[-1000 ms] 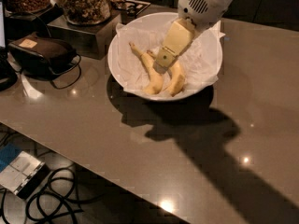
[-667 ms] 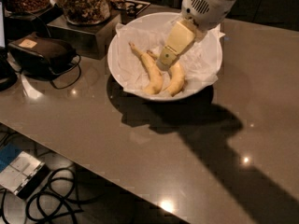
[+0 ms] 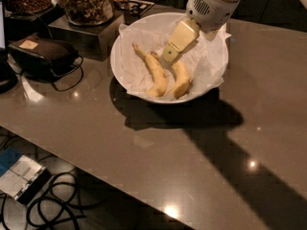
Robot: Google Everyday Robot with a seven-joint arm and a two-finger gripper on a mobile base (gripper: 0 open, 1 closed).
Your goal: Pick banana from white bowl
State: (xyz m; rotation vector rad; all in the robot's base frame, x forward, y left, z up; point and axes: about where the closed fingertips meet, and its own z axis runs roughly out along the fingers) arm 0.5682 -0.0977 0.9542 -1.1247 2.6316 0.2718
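the gripper (image 3: 169,56) reaches in from the upper right of the frame, with its tip over the middle of the white bowl (image 3: 118,73), right at the top end of the banana (image 3: 182,80). can't tell if it's gripping anything. the banana lies lower right in the bowl, beside a slimmer banana (image 3: 154,73).

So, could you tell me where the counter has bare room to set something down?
Bare counter lies in front of the white bowl and to its right. Back left is crowded: jars, a black pouch. The end effector hangs over the bowl.
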